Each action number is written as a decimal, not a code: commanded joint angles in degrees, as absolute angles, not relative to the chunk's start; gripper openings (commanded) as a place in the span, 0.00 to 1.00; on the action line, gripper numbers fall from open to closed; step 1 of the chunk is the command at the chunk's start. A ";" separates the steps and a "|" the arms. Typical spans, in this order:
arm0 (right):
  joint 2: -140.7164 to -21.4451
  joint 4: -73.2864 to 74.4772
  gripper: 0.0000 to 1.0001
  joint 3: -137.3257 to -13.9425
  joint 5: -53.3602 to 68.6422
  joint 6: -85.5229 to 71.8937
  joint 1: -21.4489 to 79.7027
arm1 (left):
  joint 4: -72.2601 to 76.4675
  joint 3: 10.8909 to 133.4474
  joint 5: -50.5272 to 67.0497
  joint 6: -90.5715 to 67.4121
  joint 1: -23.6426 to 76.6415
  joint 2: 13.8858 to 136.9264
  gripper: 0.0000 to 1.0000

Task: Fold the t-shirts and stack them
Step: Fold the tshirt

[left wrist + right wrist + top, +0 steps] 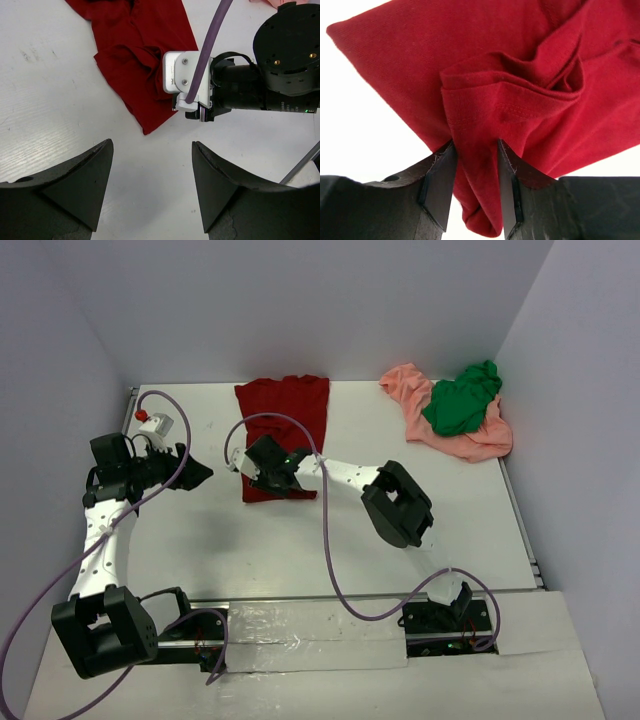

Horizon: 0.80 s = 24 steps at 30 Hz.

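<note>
**Right tool open around a fold of the red shirt, left one just hanging open**

The dark red cloth t-shirt point(283, 425) lies as a longish rectangle in the middle of the white worktop point(260, 550). Its far end is right up at the back edge and its near end is rumpled.

The right tool point(476, 150) is over that near end. The gap between its fingers is narrow and a bunched fold of the red fabric lies in it, with space beside the fold and the fingers opening, so it isn't holding the shirt. The left tool point(152, 185) is spread wide with nothing in it. It hovers over bare worktop just left of the shirt's near corner.

The other two shirts are a crumpled heap in the far right corner. The bright green cloth t-shirt point(462, 400) sits on top of the salmon-pink cloth t-shirt point(480, 443), which sticks out on both sides and reaches close to the right edge. That heap is well apart from the red one, with bare surface between them.

The room is pale grey walls point(300, 300) boxing the worktop in on three sides. Purple cables point(330, 560) loop off both arms. There's lots of bare surface between the red shirt and the arm bases.
</note>
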<state>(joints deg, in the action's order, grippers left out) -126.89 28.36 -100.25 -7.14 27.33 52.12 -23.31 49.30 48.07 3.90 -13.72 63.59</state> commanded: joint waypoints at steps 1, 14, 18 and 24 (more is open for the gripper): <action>-125.51 22.68 0.44 -99.58 -11.95 27.86 51.94 | -21.80 49.31 49.83 5.01 -14.15 63.02 0.73; -121.91 26.89 0.47 -100.81 -10.81 27.77 52.56 | -21.44 49.31 50.18 5.36 -14.06 64.16 0.73; -121.55 29.44 0.48 -101.60 -9.85 27.16 52.73 | -21.45 49.22 50.19 5.45 -14.15 64.16 0.73; -120.15 29.80 0.49 -100.73 -10.02 26.98 53.44 | -21.53 49.22 50.36 5.45 -14.15 64.25 0.73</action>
<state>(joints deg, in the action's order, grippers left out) -124.64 29.26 -99.42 -9.85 27.73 52.66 -23.31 49.30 48.29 4.19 -13.72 63.99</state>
